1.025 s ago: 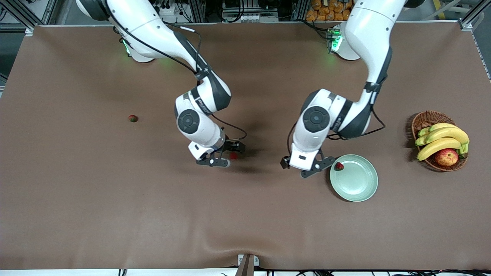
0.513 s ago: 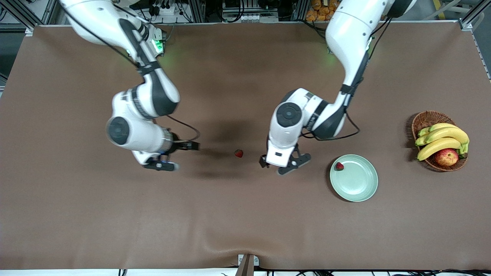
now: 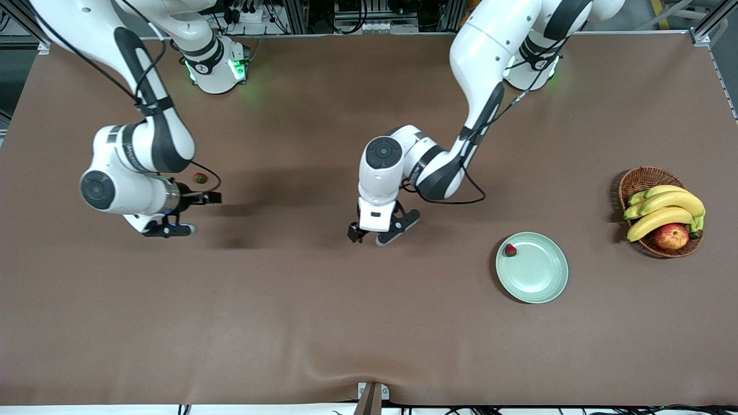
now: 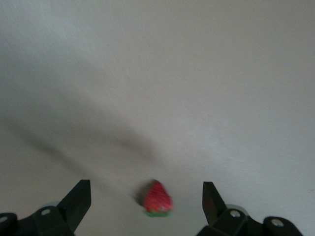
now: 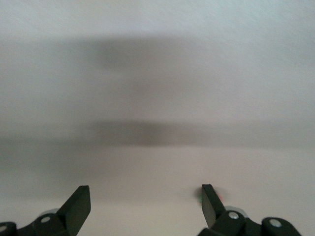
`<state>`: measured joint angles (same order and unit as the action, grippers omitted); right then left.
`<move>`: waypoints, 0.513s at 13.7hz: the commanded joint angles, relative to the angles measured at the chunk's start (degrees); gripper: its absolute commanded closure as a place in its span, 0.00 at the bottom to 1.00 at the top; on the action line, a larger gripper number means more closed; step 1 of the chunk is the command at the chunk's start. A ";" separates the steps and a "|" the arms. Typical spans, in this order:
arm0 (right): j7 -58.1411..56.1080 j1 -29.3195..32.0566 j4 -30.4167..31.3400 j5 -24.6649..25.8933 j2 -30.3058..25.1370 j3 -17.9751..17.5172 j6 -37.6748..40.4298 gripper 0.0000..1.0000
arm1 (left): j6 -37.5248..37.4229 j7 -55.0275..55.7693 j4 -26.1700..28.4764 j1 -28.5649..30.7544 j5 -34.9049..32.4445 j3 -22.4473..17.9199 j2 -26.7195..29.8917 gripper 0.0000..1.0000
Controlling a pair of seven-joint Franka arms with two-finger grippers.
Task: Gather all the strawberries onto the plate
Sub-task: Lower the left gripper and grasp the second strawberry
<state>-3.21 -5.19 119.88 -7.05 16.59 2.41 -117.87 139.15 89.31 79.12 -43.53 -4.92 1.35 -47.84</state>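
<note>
Red strawberry (image 4: pixel 157 198) now beneath the shifted, open left hand (image 3: pixel 380 233).

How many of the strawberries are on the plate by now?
One strawberry lies in the mint-green plate. The left gripper, open, is over a second strawberry on the table. The third strawberry lies beside the right gripper, also open. Two remain to collect.

bare cloth (image 3: pixel 369 323) between arms, basket (image 3: pixel 634 181) edging
</note>
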 commanded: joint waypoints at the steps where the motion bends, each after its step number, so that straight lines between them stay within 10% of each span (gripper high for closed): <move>1: -4.77 4.04 5.01 3.43 -2.96 -1.00 -0.70 0.00 | 3.75 4.72 -2.39 -1.37 1.05 -0.56 -2.43 0.00; 7: -5.31 5.10 11.42 4.59 -2.79 -1.00 -3.94 0.00 | 7.81 3.86 -2.13 -3.40 -0.09 -1.08 -5.25 0.00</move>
<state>-8.27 -0.73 127.15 -3.95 16.36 2.26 -119.72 146.63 92.80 78.54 -46.12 -4.92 1.25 -52.10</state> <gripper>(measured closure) 0.000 0.000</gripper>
